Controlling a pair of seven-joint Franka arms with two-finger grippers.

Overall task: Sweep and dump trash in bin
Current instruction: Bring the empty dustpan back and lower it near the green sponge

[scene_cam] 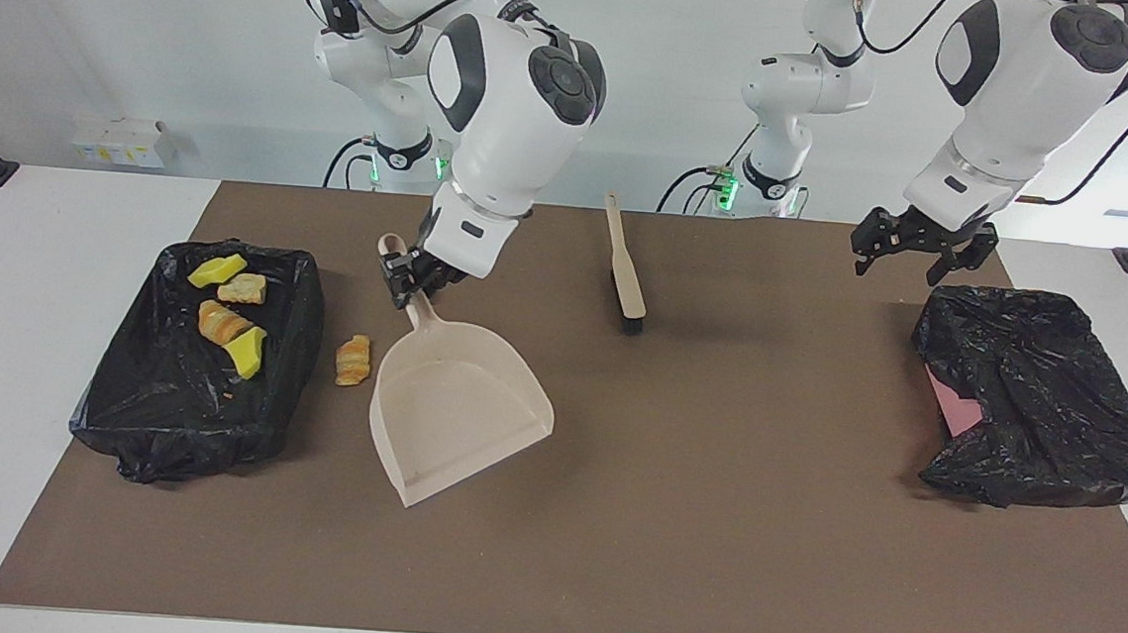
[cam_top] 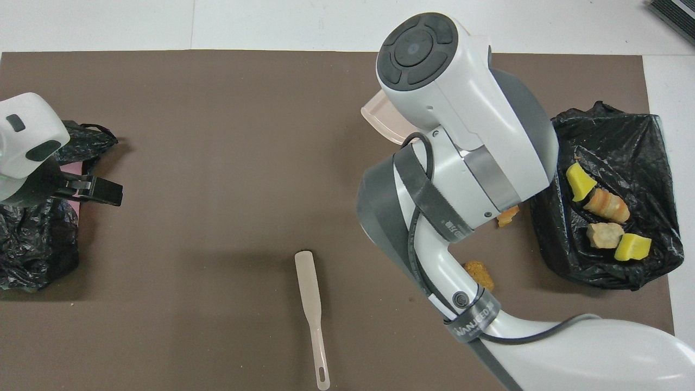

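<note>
My right gripper [scene_cam: 406,283] is shut on the handle of the beige dustpan [scene_cam: 458,408], held high over the mat beside the bin [scene_cam: 168,440]. The arm hides most of the dustpan [cam_top: 380,117] from overhead. Inside the black-bagged bin [cam_top: 646,141] lie several scraps of trash [scene_cam: 226,323], yellow sponge pieces [cam_top: 579,182] and bread lumps [cam_top: 609,204]. A croissant-like scrap [scene_cam: 353,359] lies on the mat between bin and pan. A tan lump [cam_top: 479,273] shows nearer the robots. The beige brush [scene_cam: 624,273] lies loose mid-mat. My left gripper [scene_cam: 911,245] waits open.
A second crumpled black bag [scene_cam: 1040,399] with something pink under it sits at the left arm's end, below the left gripper [cam_top: 92,188]. The brush [cam_top: 312,309] lies with its handle toward the robots. The brown mat [scene_cam: 708,525] covers the table.
</note>
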